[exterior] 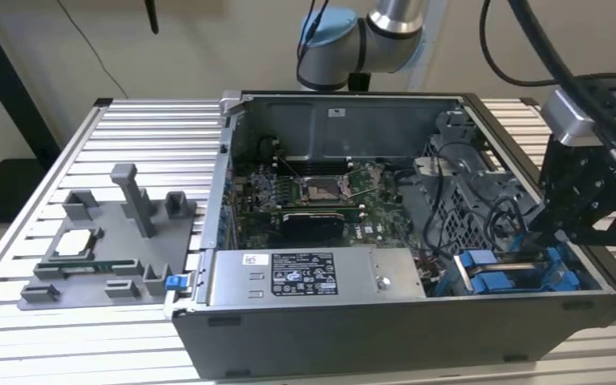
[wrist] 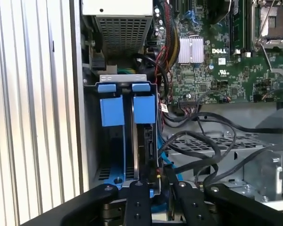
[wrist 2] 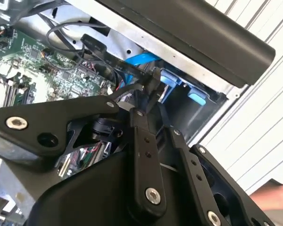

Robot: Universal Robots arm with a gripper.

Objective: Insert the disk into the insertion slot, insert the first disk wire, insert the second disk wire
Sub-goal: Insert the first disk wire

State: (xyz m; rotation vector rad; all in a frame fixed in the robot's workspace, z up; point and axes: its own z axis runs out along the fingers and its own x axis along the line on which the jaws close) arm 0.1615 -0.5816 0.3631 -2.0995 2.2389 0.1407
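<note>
The disk [wrist: 145,147] stands edge-on in the insertion slot [wrist: 123,78], a bay of the grey drive cage with two blue tabs [wrist: 144,108] above it. In the exterior view the slot [exterior: 506,277] sits at the front corner of the open case on that view's right. My gripper [wrist: 158,182] hovers right over the disk's connector edge. In the second wrist view its fingertips [wrist 2: 152,87] are spread apart near a small dark wire plug. A blue wire [wrist: 167,164] runs beside the disk. From outside, the gripper [exterior: 552,234] hangs just above the cage.
The grey power-supply box [exterior: 308,277] lies beside the cage, with the motherboard [exterior: 308,200] and its silver socket behind. Loose black cables [wrist: 203,141] cross the perforated metal near the gripper. A grey fixture [exterior: 105,249] with parts sits on the slatted table. A hand [wrist 2: 276,194] shows beside the case.
</note>
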